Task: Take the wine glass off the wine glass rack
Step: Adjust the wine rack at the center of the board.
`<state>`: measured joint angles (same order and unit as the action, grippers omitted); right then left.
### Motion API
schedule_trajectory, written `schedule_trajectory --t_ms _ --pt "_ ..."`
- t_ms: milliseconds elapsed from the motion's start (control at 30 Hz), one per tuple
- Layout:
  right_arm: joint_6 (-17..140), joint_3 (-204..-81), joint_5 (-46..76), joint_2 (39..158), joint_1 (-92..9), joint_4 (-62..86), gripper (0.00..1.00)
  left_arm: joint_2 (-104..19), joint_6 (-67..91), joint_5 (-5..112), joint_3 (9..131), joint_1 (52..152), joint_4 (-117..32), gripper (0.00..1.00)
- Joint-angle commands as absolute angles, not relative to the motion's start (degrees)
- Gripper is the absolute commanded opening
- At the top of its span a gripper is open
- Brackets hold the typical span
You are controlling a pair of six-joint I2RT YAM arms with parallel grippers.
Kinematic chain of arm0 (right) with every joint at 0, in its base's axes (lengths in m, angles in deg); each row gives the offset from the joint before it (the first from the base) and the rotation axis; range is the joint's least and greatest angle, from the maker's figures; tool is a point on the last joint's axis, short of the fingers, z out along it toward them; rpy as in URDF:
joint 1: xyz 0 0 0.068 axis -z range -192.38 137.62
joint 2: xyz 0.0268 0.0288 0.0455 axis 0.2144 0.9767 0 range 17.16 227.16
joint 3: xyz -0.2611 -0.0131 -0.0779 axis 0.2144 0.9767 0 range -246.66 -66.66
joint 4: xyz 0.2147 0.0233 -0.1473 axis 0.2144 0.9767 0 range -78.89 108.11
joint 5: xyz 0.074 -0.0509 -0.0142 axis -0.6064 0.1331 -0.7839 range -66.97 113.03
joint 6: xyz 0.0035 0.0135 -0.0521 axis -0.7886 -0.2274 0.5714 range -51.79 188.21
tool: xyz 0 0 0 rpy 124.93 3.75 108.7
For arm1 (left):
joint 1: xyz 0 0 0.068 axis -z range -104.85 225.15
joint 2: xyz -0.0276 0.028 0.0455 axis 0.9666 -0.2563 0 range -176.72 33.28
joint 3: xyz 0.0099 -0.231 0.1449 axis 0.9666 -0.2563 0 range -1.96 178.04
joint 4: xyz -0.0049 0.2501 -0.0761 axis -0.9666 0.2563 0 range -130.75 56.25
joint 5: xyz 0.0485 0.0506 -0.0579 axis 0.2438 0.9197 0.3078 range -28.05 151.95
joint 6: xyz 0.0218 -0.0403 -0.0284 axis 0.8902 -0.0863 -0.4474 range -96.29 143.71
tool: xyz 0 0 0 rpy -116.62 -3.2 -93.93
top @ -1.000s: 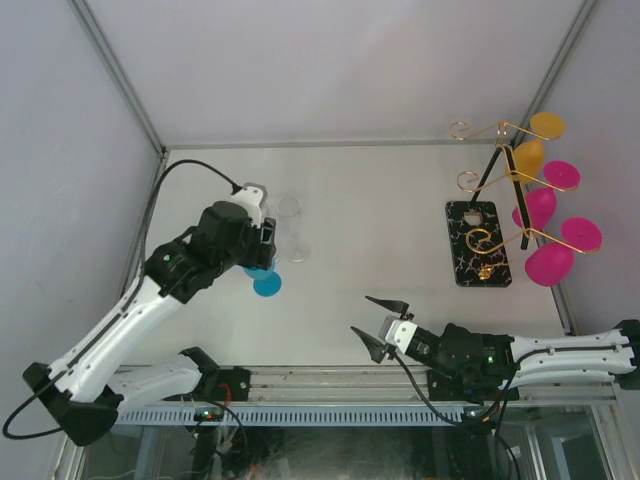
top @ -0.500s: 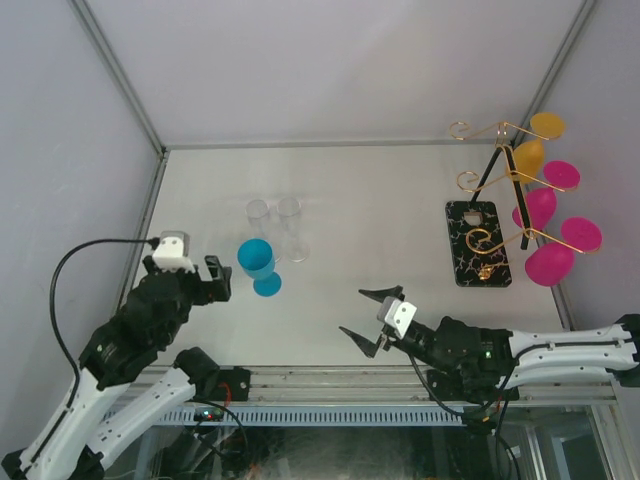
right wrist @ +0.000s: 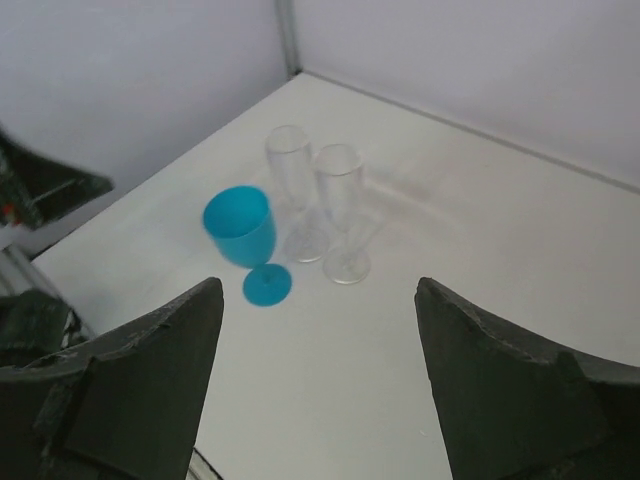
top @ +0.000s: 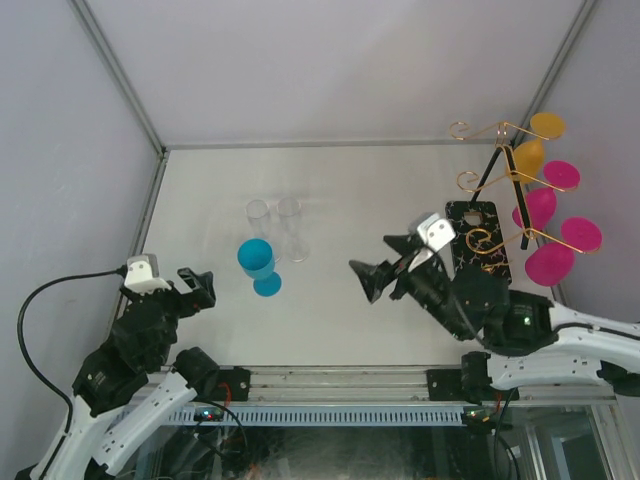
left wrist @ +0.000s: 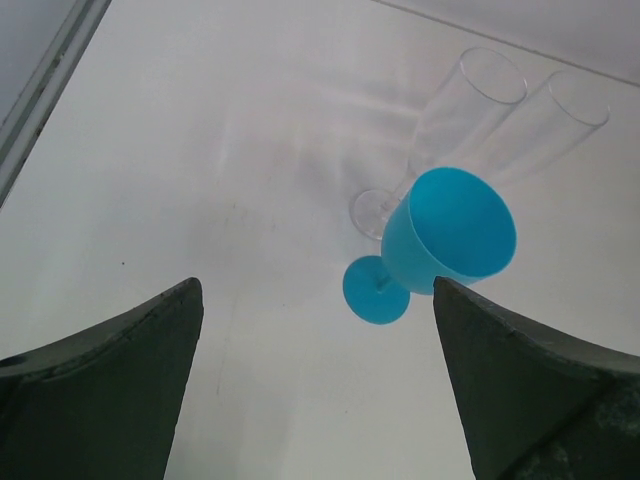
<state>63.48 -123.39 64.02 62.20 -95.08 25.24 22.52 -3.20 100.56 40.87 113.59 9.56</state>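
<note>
The wine glass rack point(top: 497, 150) is a gold wire stand on a black marbled base point(top: 470, 262) at the far right. Several pink and yellow wine glasses hang from it, such as a pink one point(top: 548, 265). A blue wine glass point(top: 258, 262) point(left wrist: 450, 240) point(right wrist: 240, 225) stands upright on the table, left of centre. My left gripper point(top: 195, 285) point(left wrist: 315, 400) is open and empty, near-left of the blue glass and apart from it. My right gripper point(top: 383, 262) point(right wrist: 320, 390) is open and empty, raised just left of the rack base and facing the blue glass.
Two clear flutes point(top: 258, 213) point(top: 290, 225) stand upright just behind the blue glass; they also show in the left wrist view point(left wrist: 470, 110) and the right wrist view point(right wrist: 340, 200). Grey walls and metal posts close in the table on three sides.
The left gripper let go of the blue glass, opened wide and drew back to the near left. The right arm rose and swung farther in, toward the rack base.
</note>
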Motion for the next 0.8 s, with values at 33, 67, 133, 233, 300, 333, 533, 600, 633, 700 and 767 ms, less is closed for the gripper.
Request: schedule_trajectory --t_ms 33,67,133,233,300,333,533,600,633,700,767 --pt "51.6 -135.6 68.8 63.4 -86.1 46.6 0.78 22.9 -10.1 102.6 39.7 113.2 9.9 1.0" --pt "50.6 -136.7 69.0 63.2 -84.2 48.8 0.78 23.7 -10.3 102.3 38.8 113.2 9.5 1.0" --pt "49.3 -138.7 69.7 62.1 -80.6 52.4 0.79 25.7 -10.3 102.0 37.6 113.2 9.2 1.0" --pt "47.5 -140.0 73.5 59.2 -75.2 55.8 0.79 28.2 -10.3 103.4 37.3 113.2 9.5 1.0" --pt "47.3 -140.2 75.9 57.3 -72.2 57.1 0.78 29.4 -10.5 103.6 36.9 113.2 9.5 1.0" --pt "47.0 -140.5 76.6 56.6 -70.9 58.0 0.78 29.6 -10.5 103.3 36.8 113.2 9.5 1.0" --pt "50.4 -141.6 73.4 57.3 -57.0 60.7 0.79 27.4 -10.0 101.9 36.6 113.2 9.4 1.0" --pt "51.0 -142.8 66.6 59.4 -47.9 62.1 0.81 25.6 -9.9 101.3 36.7 113.2 9.3 1.0" --pt "51.1 -143.5 61.6 60.5 -42.5 62.7 0.82 24.7 -9.8 101.0 36.7 113.2 9.2 1.0" --pt "51.7 -144.7 48.9 62.6 -31.2 62.5 0.85 23.0 -9.8 100.7 37.0 113.2 9.2 1.0" --pt "51.4 -146.8 38.0 65.0 -21.0 62.7 0.86 22.1 -9.9 100.8 37.2 113.2 9.4 1.0"
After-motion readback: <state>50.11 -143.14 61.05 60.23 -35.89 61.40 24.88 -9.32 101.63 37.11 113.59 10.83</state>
